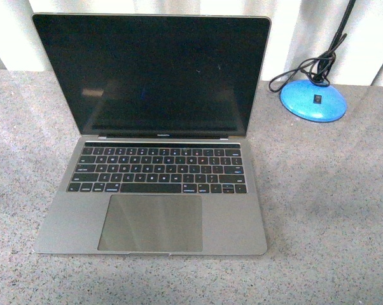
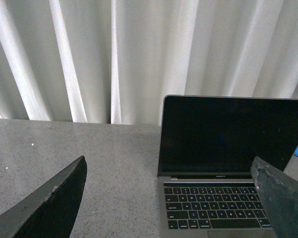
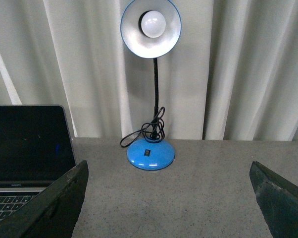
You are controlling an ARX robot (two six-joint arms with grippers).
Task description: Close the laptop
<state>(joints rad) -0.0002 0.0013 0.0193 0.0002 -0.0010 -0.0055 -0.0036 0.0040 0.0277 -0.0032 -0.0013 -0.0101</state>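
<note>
Left gripper [image 2: 168, 163]: fingers [image 2: 52, 203] spread wide, nothing between them, nothing held. Right gripper [image 3: 169, 163]: likewise fully spread and empty, fingers [image 3: 277, 198] well apart. Both hang above the grey speckled surface [image 1: 331, 210] on its near side, facing the far edge. Neither touches anything, and neither arm shows in the front view. Judged reason for the wide spread: no grasp is needed here, since closing is a push on the lid, and open fingers give a broad contact. The laptop [image 1: 156, 171] sits flat about midway along the surface. Its front edge faces the near edge and its hinge faces the far edge. The dark screen [image 1: 150, 73] stands up, tilted slightly back, leaving the keyboard [image 1: 158, 168] and trackpad [image 1: 151, 222] fully exposed. The task is therefore not yet started. The left wrist view takes in nearly the laptop's whole width and the right wrist view catches only its right side, so the arms flank it. A lamp with a blue base [image 1: 313, 100] and looped black cord [image 1: 304, 68] stands near the far edge, just right of the lid and apart from it, with a white curtain [image 1: 299, 28] behind. Judgement: the next move calls for a gripper to reach over the lid's top edge [image 1: 150, 15] and press it forward and down. Risks: the base could slide toward the near edge, and the right arm could brush the lamp.
</note>
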